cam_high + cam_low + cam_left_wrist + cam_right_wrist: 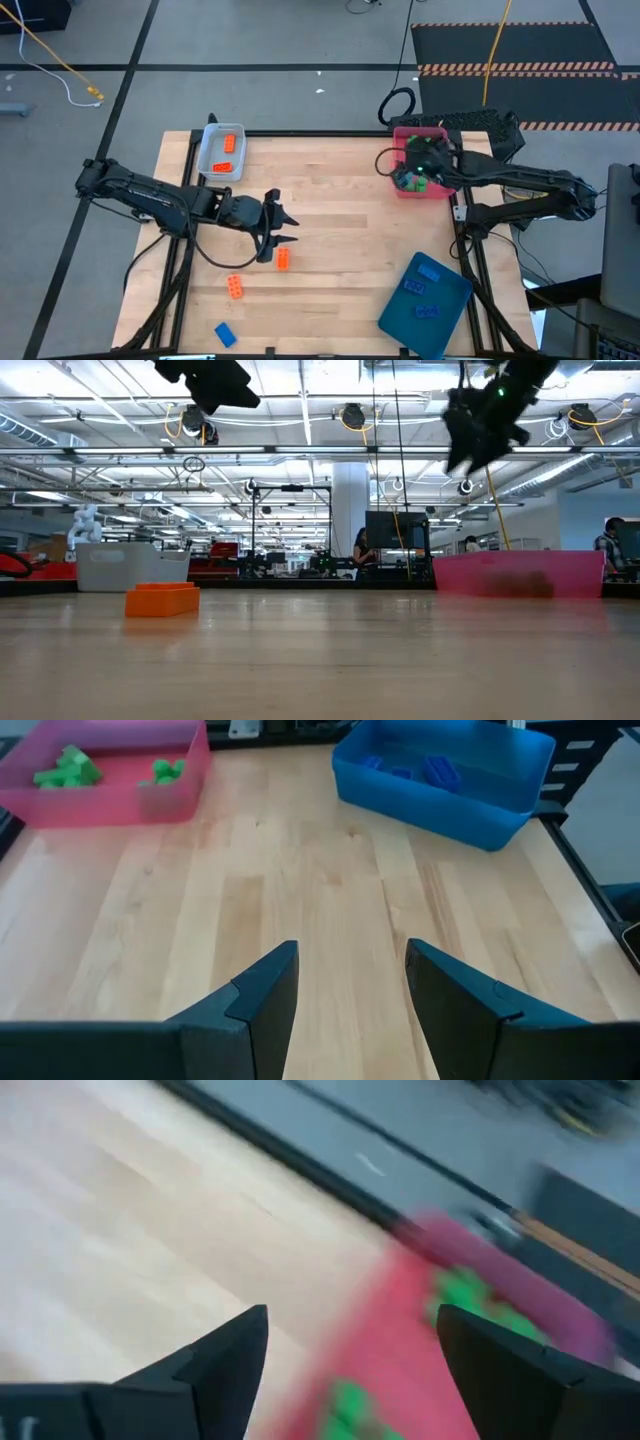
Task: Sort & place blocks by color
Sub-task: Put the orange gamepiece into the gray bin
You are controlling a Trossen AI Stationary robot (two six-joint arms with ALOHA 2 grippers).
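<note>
Green studded plastic bricks (412,181) were binned in the pink tray (437,190) below the parted, empty right hand (425,152), while two orange bricks (283,259) and one blue brick (225,334) were left loose near the surface's front-left corner, by the parted, empty left hand (283,226).

The high view looks straight down on the whole table (340,200). The low view sits at tabletop level, facing the room. Each wrist view looks forward, close over the wood; all four share the pink tray (432,189).

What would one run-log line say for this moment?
right gripper: open over pink tray | left gripper: open, empty, mid-table | orange blocks loose
</note>
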